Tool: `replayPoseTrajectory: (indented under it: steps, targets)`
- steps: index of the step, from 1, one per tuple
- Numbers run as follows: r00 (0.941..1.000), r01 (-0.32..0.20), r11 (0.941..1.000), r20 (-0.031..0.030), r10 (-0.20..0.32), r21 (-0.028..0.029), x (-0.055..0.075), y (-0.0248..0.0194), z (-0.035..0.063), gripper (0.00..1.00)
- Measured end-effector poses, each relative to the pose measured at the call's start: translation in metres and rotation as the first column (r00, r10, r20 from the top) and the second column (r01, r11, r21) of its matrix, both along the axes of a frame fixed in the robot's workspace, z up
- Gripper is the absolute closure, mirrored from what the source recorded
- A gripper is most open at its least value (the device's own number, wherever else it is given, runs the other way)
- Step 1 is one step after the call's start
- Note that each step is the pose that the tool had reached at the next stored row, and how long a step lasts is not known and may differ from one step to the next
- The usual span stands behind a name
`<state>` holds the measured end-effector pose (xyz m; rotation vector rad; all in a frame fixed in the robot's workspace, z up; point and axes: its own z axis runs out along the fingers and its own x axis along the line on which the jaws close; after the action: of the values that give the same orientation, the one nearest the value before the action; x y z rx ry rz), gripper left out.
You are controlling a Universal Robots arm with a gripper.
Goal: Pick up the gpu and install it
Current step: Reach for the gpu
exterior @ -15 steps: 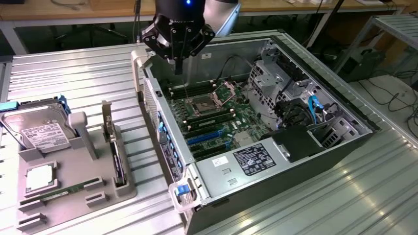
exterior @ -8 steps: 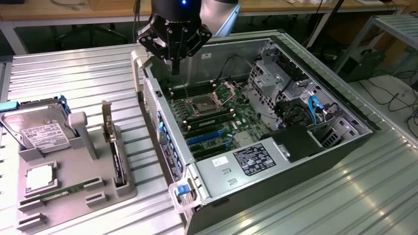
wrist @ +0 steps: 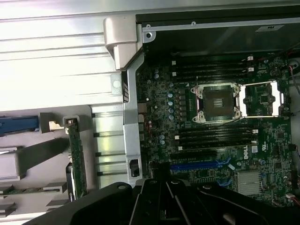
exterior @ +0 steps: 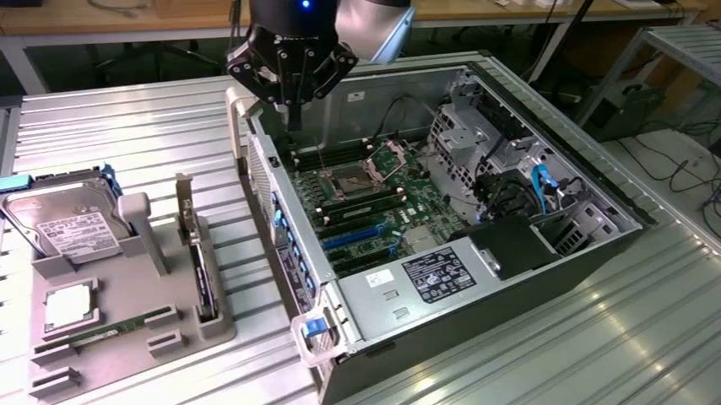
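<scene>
End effector [exterior: 295,118] [wrist: 164,190]: fingers closed together, nothing held. It hangs fingers-down over the far corner of the open computer case [exterior: 451,337], above the motherboard [exterior: 372,198] and near the bare CPU socket [exterior: 341,181]. The case lies on its side across the middle of the ribbed metal table [exterior: 147,126], running toward the edge on the exterior view's right. The gpu [exterior: 203,274] [wrist: 76,159] is not in the case. It stands on edge in 1 slot of the grey holder tray [exterior: 141,283], on the tray side nearest the case, with its silver bracket at the far end. The tray sits by the table edge on the exterior view's left. The gpu is well apart from the end effector. The same tray carries 1 hard drive [exterior: 67,228], upright at its far end, and 1 memory stick [exterior: 101,333], standing on its long edge near its front.
</scene>
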<state>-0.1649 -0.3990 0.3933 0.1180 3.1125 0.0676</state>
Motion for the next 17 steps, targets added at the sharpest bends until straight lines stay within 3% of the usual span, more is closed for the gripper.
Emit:
replayPoseTrajectory:
  steps: [17]
  targets:
    - [1.0,0.0,1.0,0.0,0.0,0.0,-0.015,0.0,0.0,0.89]
